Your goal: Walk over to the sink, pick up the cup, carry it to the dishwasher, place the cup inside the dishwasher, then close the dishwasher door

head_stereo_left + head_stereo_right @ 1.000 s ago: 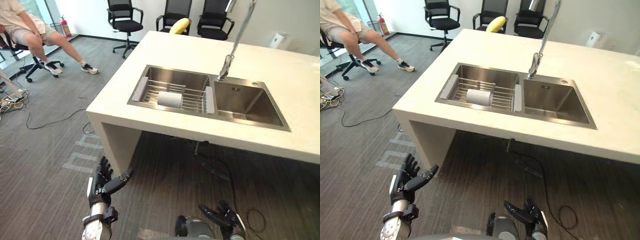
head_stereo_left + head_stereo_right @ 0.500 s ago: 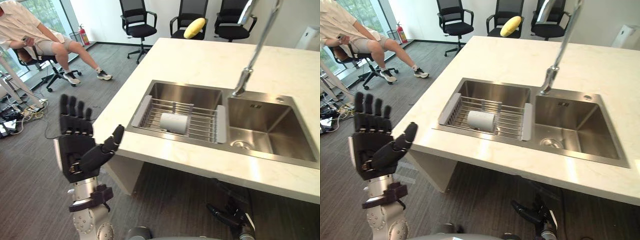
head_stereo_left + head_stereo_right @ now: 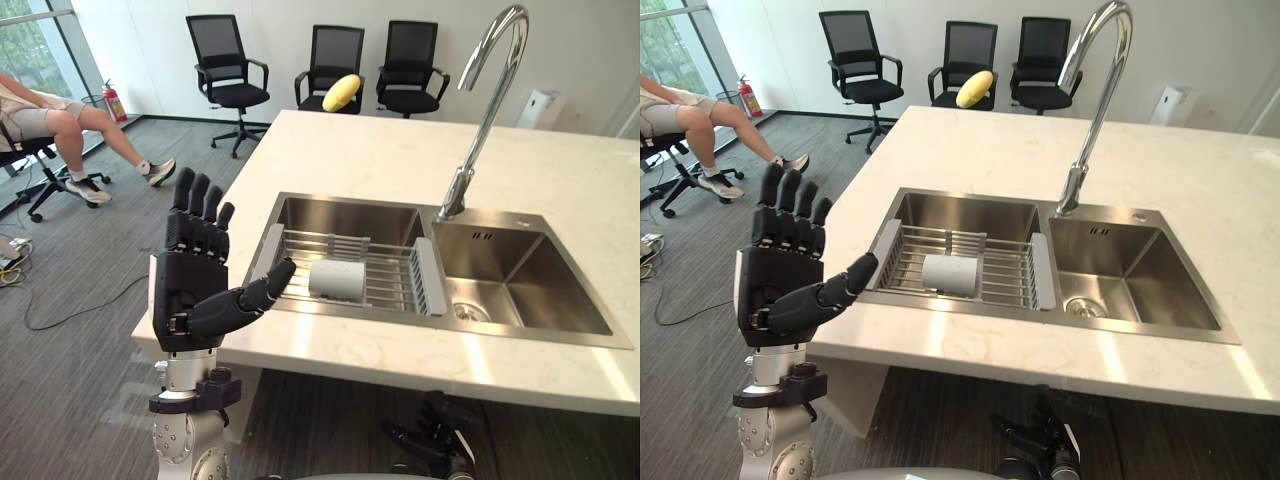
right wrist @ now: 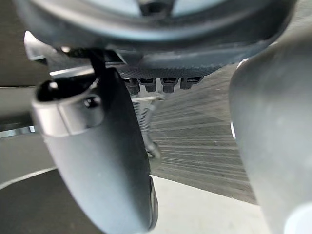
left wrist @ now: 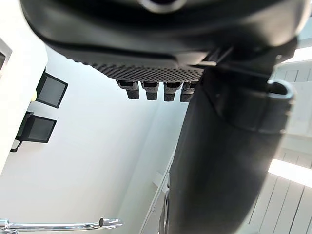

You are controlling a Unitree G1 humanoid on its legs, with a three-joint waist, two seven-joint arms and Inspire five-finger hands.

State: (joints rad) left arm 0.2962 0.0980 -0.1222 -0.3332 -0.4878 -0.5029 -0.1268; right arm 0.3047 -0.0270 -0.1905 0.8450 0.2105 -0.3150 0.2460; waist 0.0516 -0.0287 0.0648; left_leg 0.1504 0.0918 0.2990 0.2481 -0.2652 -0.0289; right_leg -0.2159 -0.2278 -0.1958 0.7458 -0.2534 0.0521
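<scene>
Cup point(image 3: 337, 279) lies on its side on the wire rack point(image 3: 385, 272) in the sink point(image 3: 530, 290) — not yet picked up. My left hand point(image 3: 190, 290) is raised beside the counter point(image 3: 380, 150), fingers point(image 3: 197, 215) straight, holding nothing; my right hand point(image 3: 430, 445) hangs low, loose, empty. I judge the walk-up about done — next comes reaching over the rim to the cup.

I see a pale counter point(image 3: 370, 150) ahead. Three black chairs point(image 3: 333, 55) at 12 o'clock, against a white wall point(image 3: 140, 50). Grey carpet point(image 3: 80, 260) at 9 o'clock. Daylit window point(image 3: 20, 30) at 10 o'clock.
</scene>
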